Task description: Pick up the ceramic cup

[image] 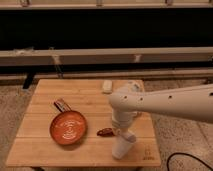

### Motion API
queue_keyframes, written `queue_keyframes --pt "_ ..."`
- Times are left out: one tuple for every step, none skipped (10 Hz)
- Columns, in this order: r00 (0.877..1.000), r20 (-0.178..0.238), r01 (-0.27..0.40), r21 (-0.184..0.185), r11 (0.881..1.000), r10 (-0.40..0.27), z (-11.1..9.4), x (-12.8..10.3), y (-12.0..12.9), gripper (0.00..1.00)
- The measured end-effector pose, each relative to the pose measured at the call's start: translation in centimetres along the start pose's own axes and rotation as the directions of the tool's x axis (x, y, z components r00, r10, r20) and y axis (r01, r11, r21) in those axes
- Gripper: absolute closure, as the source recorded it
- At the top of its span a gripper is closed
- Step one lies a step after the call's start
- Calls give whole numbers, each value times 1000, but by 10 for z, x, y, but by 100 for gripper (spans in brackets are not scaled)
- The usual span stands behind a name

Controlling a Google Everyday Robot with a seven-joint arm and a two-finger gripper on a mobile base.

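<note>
Nearest to the camera, close to the front edge of the wooden bench (45,145), the ceramic cup (120,149) sits at about 5 o'clock from the middle of the bench top. The gripper (124,138) comes down on it from above and covers only part of its rim; the open mouth and pale body of the cup show. How far the jaws are open, and whether they hold the cup, I cannot tell.

Just at 10 o'clock from the cup lies a small dark red object (105,132), flat on the wood. Further to the 9 o'clock side is the orange plate (68,127) with white swirls. A small dark packet (61,104) touches its far rim at 11 o'clock.

The white arm (165,102) reaches in from 3 o'clock, above the bench. Behind it, near the far edge at 12 o'clock, stands a small white item (107,86).
</note>
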Motion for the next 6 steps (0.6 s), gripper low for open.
queue_keyframes --pt "1000 5 7 -2 1000 -7 -14 0 0 91" --pt "1000 10 16 -5 1000 -16 -21 0 1 91" --pt "1000 12 24 -7 1000 -24 -23 -1 1 91" --pt "999 12 33 -9 999 -33 -26 -3 1 91" --pt "999 9 35 -8 999 -35 -29 -3 1 91" --pt "1000 7 31 -5 1000 -31 -36 -1 1 91"
